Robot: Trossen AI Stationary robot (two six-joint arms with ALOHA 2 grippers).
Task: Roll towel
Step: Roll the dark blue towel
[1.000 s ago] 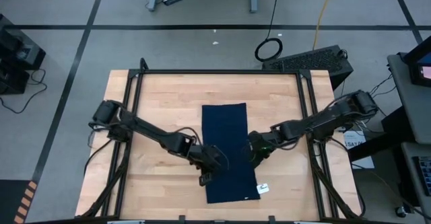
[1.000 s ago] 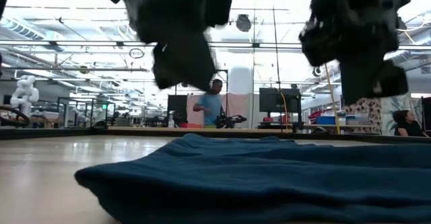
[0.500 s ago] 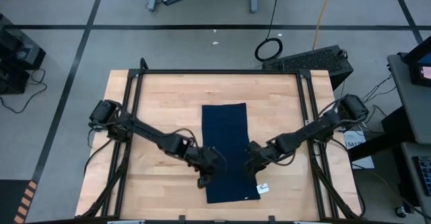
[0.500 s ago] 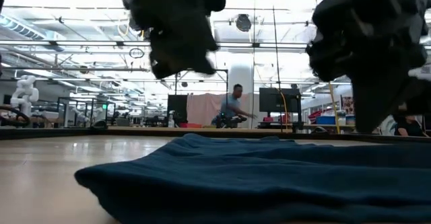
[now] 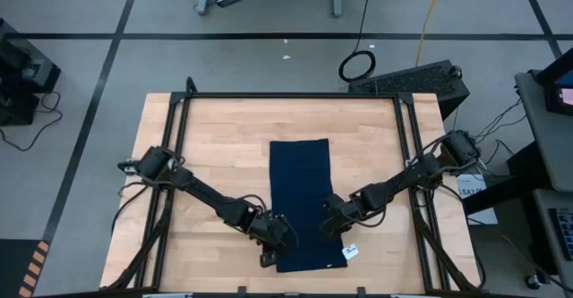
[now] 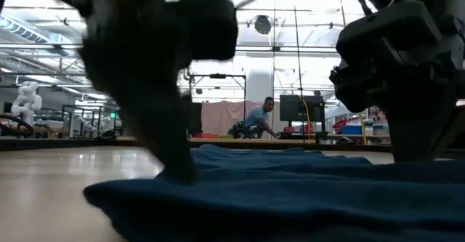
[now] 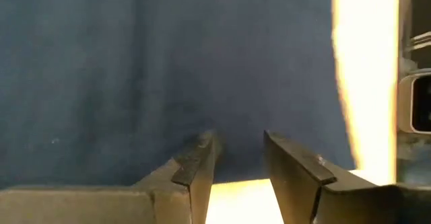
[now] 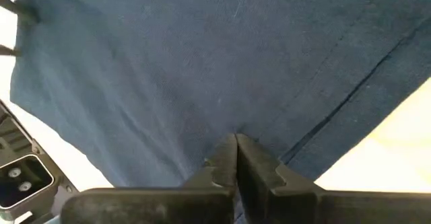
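Towel (image 5: 302,200) lies flat while the parted left end effector (image 5: 268,259) and clenched right end effector (image 5: 329,227) reach its lower-frame end; gripping there likely starts the roll.

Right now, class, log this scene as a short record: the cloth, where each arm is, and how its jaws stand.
towel: dark navy, flat on the wooden table, not yet rolled
tag: white, at the towel's near right corner
left gripper: at the towel's near left edge, jaws apart
right gripper: over the towel's near right side, jaws shut, nothing between them
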